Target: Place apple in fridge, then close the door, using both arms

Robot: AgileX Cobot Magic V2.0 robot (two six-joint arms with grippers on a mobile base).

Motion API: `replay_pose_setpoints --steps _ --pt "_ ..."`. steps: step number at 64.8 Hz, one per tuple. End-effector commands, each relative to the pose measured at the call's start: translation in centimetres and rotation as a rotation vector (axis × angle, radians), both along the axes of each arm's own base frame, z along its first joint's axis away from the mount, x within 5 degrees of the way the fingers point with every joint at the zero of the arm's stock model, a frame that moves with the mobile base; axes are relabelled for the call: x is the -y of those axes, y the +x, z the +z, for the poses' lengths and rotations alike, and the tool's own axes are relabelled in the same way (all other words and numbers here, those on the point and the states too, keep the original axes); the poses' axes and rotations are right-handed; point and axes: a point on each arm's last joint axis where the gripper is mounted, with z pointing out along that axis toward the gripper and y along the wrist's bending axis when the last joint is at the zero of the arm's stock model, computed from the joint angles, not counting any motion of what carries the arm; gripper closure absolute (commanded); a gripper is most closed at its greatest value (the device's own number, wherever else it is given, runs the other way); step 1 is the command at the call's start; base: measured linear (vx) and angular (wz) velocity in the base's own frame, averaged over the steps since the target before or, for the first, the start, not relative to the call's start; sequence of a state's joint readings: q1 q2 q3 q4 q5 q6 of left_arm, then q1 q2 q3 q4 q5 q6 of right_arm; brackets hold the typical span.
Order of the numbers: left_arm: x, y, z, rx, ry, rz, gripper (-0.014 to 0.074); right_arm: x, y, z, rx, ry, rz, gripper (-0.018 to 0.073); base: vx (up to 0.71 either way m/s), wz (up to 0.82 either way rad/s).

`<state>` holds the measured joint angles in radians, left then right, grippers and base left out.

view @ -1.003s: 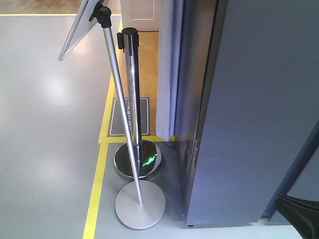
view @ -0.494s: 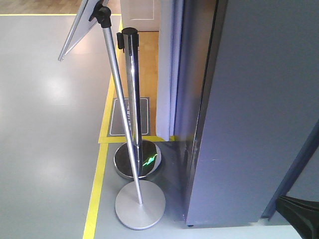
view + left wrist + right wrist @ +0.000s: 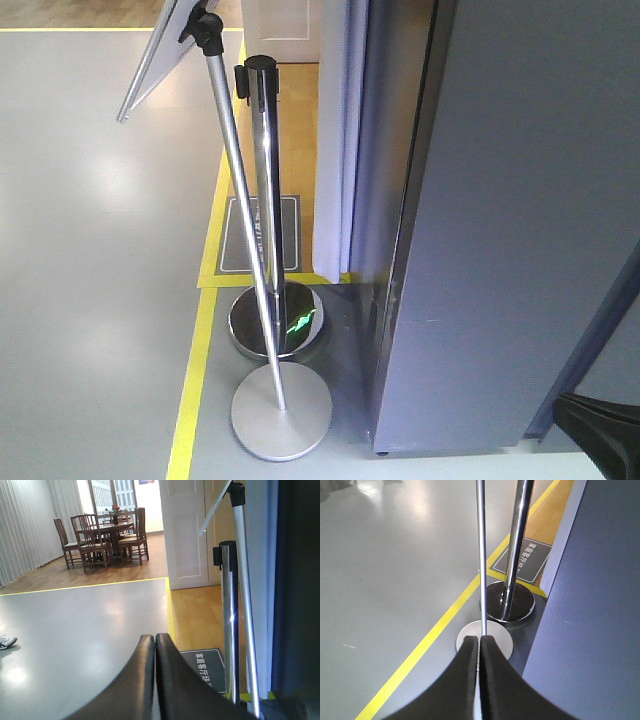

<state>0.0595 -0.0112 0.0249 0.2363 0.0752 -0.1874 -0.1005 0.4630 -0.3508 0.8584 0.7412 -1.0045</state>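
Both end effectors pressed together, holding nothing; no apple visible in any view.
Left end effector (image 3: 155, 642) faces the chrome stanchion (image 3: 228, 625); right end effector (image 3: 479, 642) hangs over the grey disc base (image 3: 500, 637). Fridge (image 3: 520, 220) dark grey side fills the front view's right, beside the sign pole (image 3: 245, 220).

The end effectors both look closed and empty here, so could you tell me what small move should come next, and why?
Probably turn to search for the apple. The left end effector and right end effector are shut on nothing, and the stanchion pole, sign stand and a dark grey panel are in view.
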Motion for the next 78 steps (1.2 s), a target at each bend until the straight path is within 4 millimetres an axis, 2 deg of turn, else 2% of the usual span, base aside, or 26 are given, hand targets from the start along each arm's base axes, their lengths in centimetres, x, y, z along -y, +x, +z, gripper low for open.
replay_pose_setpoints --steps 1,58,71,78 --pt "0.2 0.0 -0.2 0.063 -0.006 -0.018 0.0603 0.1 0.3 1.1 0.046 0.024 -0.02 0.0561 0.0 0.0" --pt "0.2 0.0 -0.2 0.062 -0.006 -0.018 0.0601 0.1 0.4 1.1 0.049 0.02 -0.025 0.0561 0.0 0.0" --pt "0.2 0.0 -0.2 0.057 -0.007 -0.017 0.0602 0.6 -0.2 1.2 0.117 -0.062 -0.062 0.0561 0.0 0.0" --pt "0.2 0.0 -0.2 0.057 -0.007 -0.017 0.0602 1.0 -0.6 0.4 0.161 -0.057 -0.129 0.0561 0.0 0.0"
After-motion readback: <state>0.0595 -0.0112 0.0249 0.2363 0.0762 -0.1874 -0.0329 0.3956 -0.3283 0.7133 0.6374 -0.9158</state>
